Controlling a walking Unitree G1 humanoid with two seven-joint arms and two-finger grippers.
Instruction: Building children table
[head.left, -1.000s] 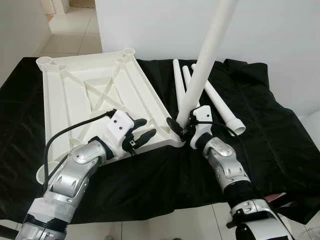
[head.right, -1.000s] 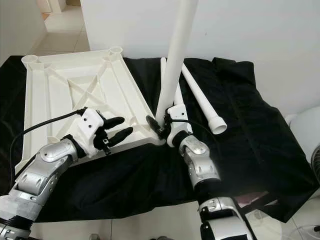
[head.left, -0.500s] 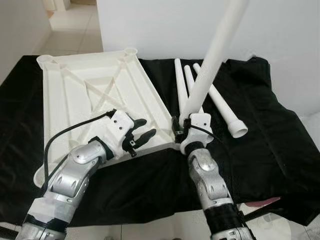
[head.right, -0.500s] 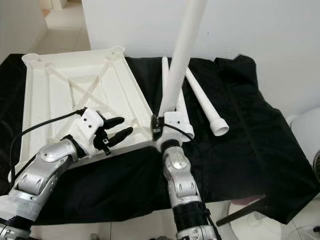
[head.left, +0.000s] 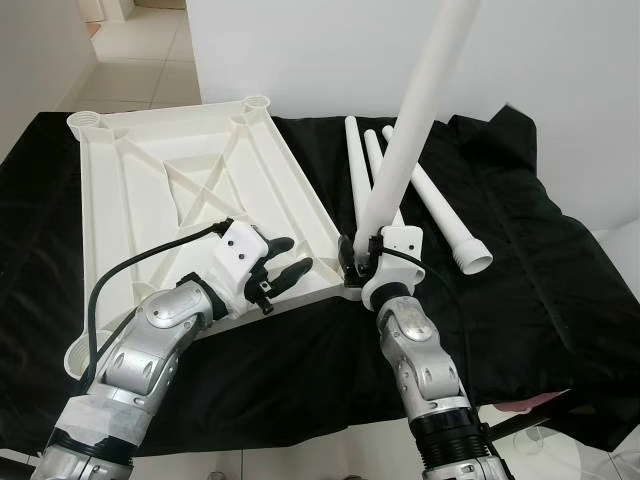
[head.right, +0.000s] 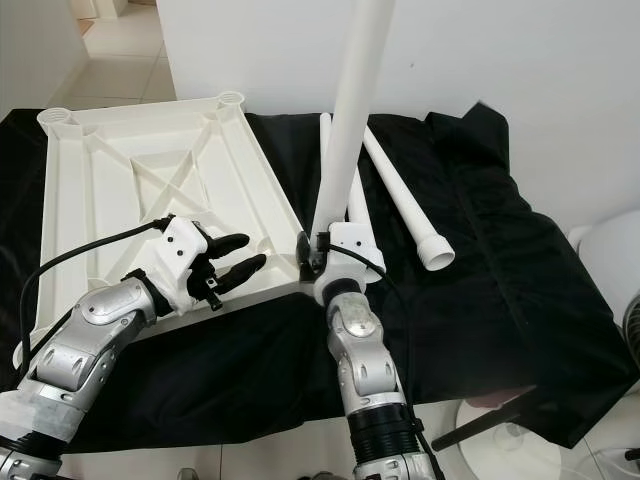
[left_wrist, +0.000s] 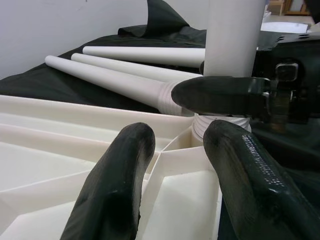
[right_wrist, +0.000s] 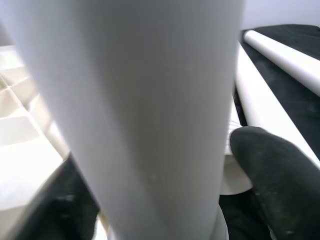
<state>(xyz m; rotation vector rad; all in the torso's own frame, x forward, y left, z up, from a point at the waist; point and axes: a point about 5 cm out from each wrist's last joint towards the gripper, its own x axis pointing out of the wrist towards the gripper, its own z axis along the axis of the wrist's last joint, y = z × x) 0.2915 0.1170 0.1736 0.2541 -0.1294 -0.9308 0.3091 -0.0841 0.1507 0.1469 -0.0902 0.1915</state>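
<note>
Gripping a white leg (head.left: 415, 115) near its base, the right end effector (head.left: 362, 256) holds it upright at the near right corner socket of the upside-down tabletop (head.left: 150, 190), probably seated already, while the left end effector (head.left: 283, 262) hovers fingers apart over that corner, three spare legs (head.left: 362, 170) lying on the black cloth (head.left: 540, 260).

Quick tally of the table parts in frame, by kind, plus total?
Upside-down white tabletop: 1
White leg held upright in the right gripper at the tabletop's near corner socket: 1
White legs lying on the black cloth: 3
Total: 5 parts
</note>
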